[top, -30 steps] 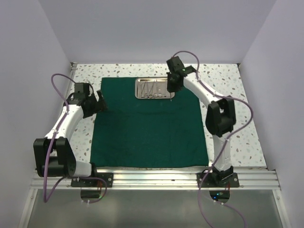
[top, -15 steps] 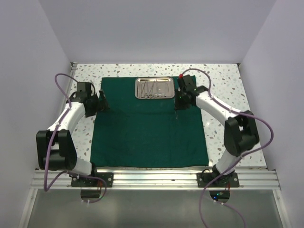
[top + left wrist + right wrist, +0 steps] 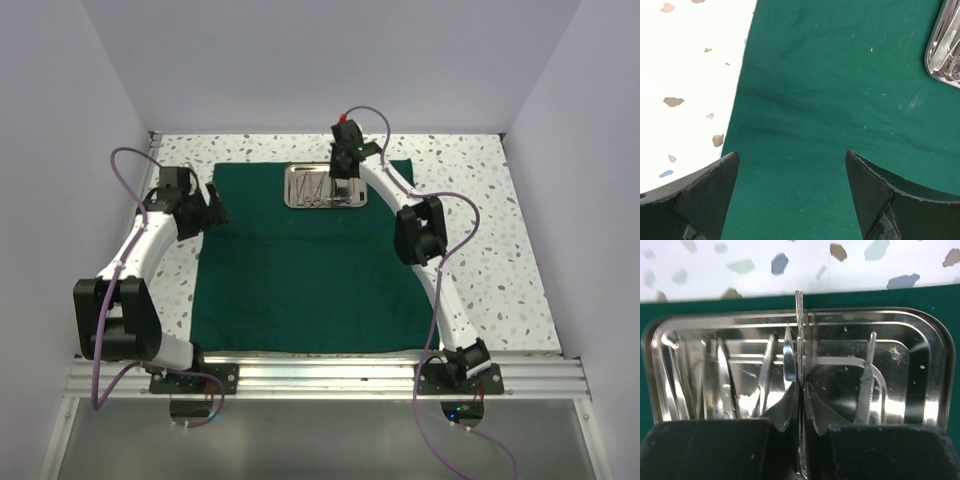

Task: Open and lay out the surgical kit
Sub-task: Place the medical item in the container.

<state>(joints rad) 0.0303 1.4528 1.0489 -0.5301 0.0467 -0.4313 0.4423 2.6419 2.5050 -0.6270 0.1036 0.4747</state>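
**R gripper back over tray, slim tool pinched**

The shiny rectangular steel tray (image 3: 292, 188) sits on the far part of the dark green square cloth drape (image 3: 310, 285). The drape lies spread flat on the white speckled table (image 3: 490, 210).

The R gripper (image 3: 800, 407) is directly above the tray, fingers clenched on a slim steel instrument (image 3: 799, 340). It's seen edge-on and points toward the tray's far rim; can't tell if it's tweezers or scissors. Other steel tools (image 3: 866, 385) lie loose inside the tray.

Vs. half a sec ago: the R arm was off the tray's right end, higher up over the cloth, w/ the thin tool hanging down. It has since swung left and sits over the tray's middle. Tray and drape haven't shifted.

The L gripper (image 3: 791, 159) is well left of the tray at the cloth's left edge. Its jaws are spread wide w/ nothing between them, approx. same spot as before.
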